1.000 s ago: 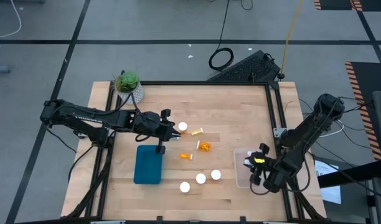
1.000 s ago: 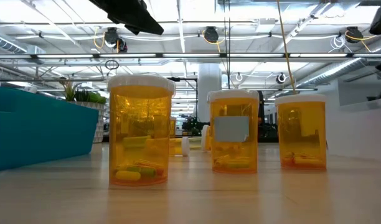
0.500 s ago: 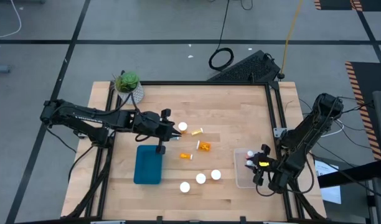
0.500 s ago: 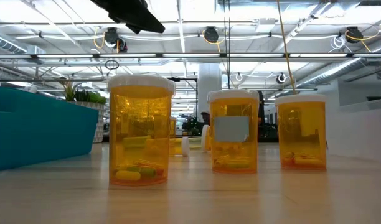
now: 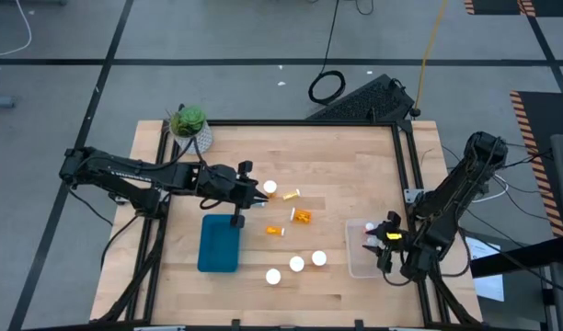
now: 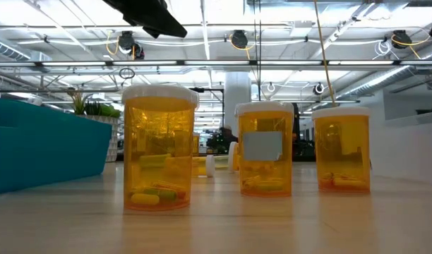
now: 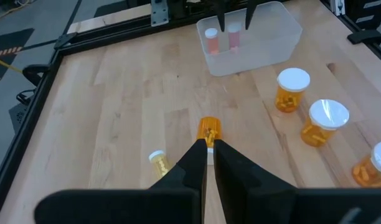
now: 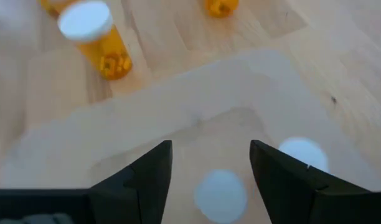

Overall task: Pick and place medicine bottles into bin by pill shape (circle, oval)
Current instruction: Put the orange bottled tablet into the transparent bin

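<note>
The medicine bottles [image 6: 159,148] are small translucent cylinders, mostly orange, with round white caps; from above the upright ones show only as white discs. In the nearest bottle in the low view, a few pills lie at the bottom, but their shape is hard to make out. Three bottles stand upright in a short row [image 5: 296,264] near the front edge of the wooden table [image 5: 355,175]. One more upright bottle [image 5: 270,188] stands just beside the left gripper [image 5: 254,195]. Three bottles lie on their sides in the middle of the table [image 5: 302,217]. Two further bottles [image 7: 220,38] stand inside the clear bin [image 5: 359,265] on the right side of the table. That makes nine in all.

There are two bins: the clear one and a blue bin [image 5: 219,244] on the left side. The right gripper [image 5: 384,241] hangs over the clear bin, jaws spread apart and holding nothing; in its wrist view the two caps [image 8: 220,194] are blurred. The left gripper hovers above the table beyond the blue bin, its fingers [image 7: 192,163] pressed nearly together with nothing between them. A green plant [image 5: 189,120] in a white pot stands at the far left corner of the table.
</note>
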